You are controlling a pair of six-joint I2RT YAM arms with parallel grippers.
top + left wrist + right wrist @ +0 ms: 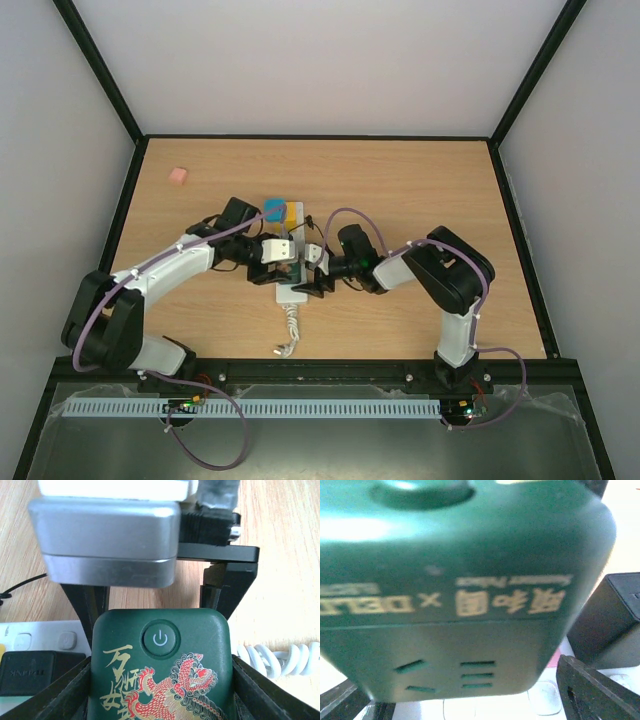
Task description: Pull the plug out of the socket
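Risk, strip lifting: nothing visibly pins the socket (291, 293) to the surface (420, 200). A straight pull on the plug (160, 680) would likely carry the whole strip up with it, coiled cord (280, 657) trailing.

Risk, slip: the plug's glossy green shell looks slick, so a tug could slide the pads off.

Risk, snag: a black adapter (30, 672) sits just beside the plug on the strip. A tilted pull could lever against it.

Left claw (280, 262): roughly half open and closed on the plug. In the left wrist view its fingers (65, 690) hug both flanks of the green body.

Right claw (308, 272): closed around the plug. It reaches in from the right with jaws straddling the plug along the strip. One finger (592, 690) stands in the gap between plug and adapter, against the green shell.

The socket lies mid-surface, running near to far. The plug is seated toward its near end, between the two claws.
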